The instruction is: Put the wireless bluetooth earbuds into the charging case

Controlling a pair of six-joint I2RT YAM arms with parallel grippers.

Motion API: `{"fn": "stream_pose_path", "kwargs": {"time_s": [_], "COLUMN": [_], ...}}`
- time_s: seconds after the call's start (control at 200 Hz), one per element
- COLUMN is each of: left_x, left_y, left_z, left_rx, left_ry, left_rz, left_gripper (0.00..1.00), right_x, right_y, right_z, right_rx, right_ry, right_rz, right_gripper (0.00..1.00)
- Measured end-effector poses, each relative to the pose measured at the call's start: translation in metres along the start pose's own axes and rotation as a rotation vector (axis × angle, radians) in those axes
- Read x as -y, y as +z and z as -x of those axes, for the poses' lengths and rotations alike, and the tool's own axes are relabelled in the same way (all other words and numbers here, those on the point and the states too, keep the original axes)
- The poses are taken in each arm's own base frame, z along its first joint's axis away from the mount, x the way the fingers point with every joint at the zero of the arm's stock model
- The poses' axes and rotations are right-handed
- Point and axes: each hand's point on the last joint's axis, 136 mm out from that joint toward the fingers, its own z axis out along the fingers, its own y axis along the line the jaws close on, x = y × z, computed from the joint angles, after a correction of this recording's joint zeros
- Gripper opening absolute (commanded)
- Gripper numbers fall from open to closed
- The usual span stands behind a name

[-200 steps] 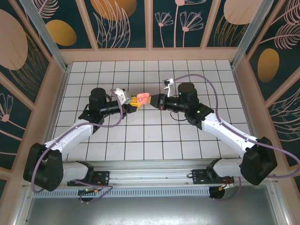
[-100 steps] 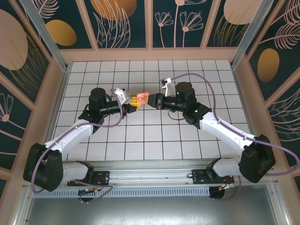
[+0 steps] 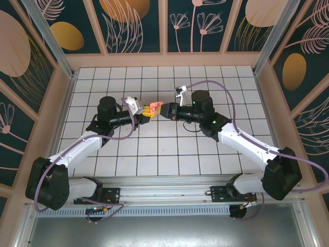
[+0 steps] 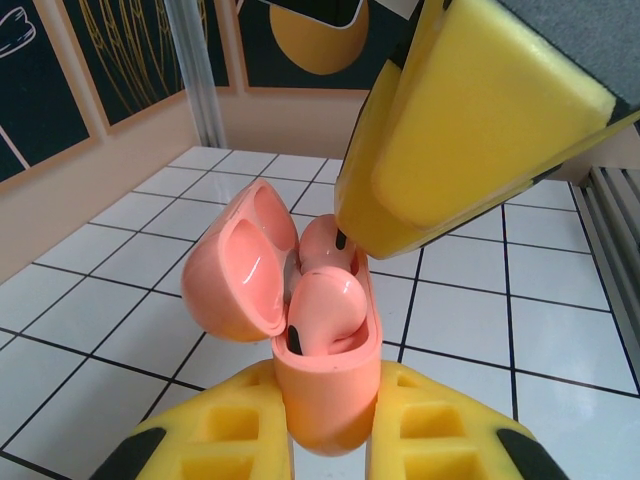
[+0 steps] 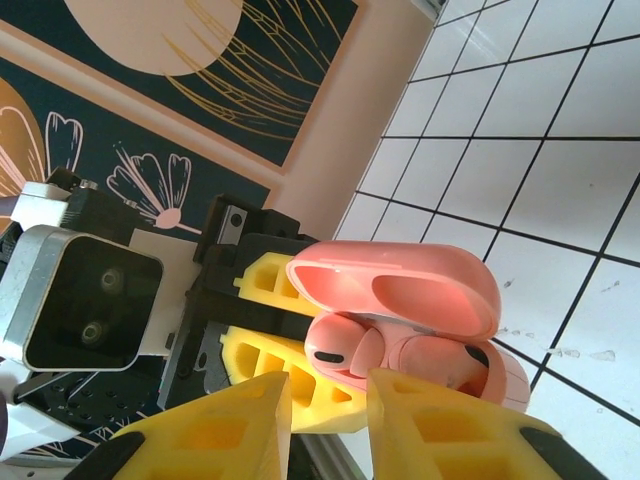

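Left gripper (image 4: 325,425) pinches the open charging case (image 4: 330,385) aloft, both wireless bluetooth earbuds (image 4: 325,310) in its wells.
They look light, glossy and slippery, best held by the case's flat sides. The right gripper (image 5: 328,400), narrowly parted, meets one earbud; whether it grips cannot be told.

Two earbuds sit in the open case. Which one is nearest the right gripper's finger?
The rear earbud, tucked under the right gripper's yellow finger in the left wrist view; the front earbud sits clear of it.
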Motion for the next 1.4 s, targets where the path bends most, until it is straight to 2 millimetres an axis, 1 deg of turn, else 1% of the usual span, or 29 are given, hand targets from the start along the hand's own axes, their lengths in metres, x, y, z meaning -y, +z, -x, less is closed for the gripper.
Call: {"fn": "stream_pose_path", "kwargs": {"time_s": [0.145, 0.305, 0.375, 0.445, 0.561, 0.611, 0.701, 0.781, 0.926, 1.091, 1.286, 1.401], "left_x": [0.001, 0.002, 0.003, 0.005, 0.011, 0.014, 0.018, 0.02, 0.022, 0.022, 0.022, 0.02], "left_y": [0.0, 0.0, 0.0, 0.0, -0.001, -0.001, -0.002, -0.002, -0.002, -0.002, -0.002, -0.002], "left_z": [0.0, 0.001, 0.002, 0.002, 0.006, 0.009, 0.012, 0.013, 0.015, 0.015, 0.016, 0.016], "left_rx": [0.002, 0.004, 0.006, 0.009, 0.027, 0.037, 0.049, 0.054, 0.059, 0.059, 0.063, 0.061], "left_ry": [0.001, 0.003, 0.003, 0.003, -0.002, -0.001, -0.002, -0.006, -0.009, -0.01, -0.006, -0.005], "left_rz": [-0.005, -0.008, -0.013, -0.028, -0.064, -0.08, -0.104, -0.117, -0.128, -0.128, -0.128, -0.118], "left_gripper": [0.08, 0.08, 0.09, 0.09, 0.09, 0.09, 0.09, 0.09, 0.09, 0.09, 0.09, 0.09], "right_x": [-0.005, -0.032, -0.04, -0.039, -0.024, -0.02, -0.016, -0.015, -0.014, -0.011, -0.016, -0.025], "right_y": [-0.004, -0.025, -0.034, -0.039, -0.043, -0.045, -0.042, -0.035, -0.02, -0.01, -0.01, -0.019], "right_z": [0.002, 0.013, 0.018, 0.021, 0.027, 0.029, 0.034, 0.037, 0.031, 0.024, 0.02, 0.02], "right_rx": [0.009, 0.068, 0.091, 0.101, 0.107, 0.108, 0.096, 0.07, 0.005, -0.049, -0.071, -0.054], "right_ry": [-0.01, -0.053, -0.075, -0.09, -0.096, -0.101, -0.106, -0.11, -0.105, -0.092, -0.096, -0.112], "right_rz": [0.008, 0.054, 0.069, 0.058, 0.005, -0.004, -0.005, 0.011, 0.062, 0.094, 0.122, 0.137], "right_gripper": [0.31, 0.33, 0.34, 0.4, 0.49, 0.52, 0.55, 0.57, 0.58, 0.58, 0.53, 0.53]}}
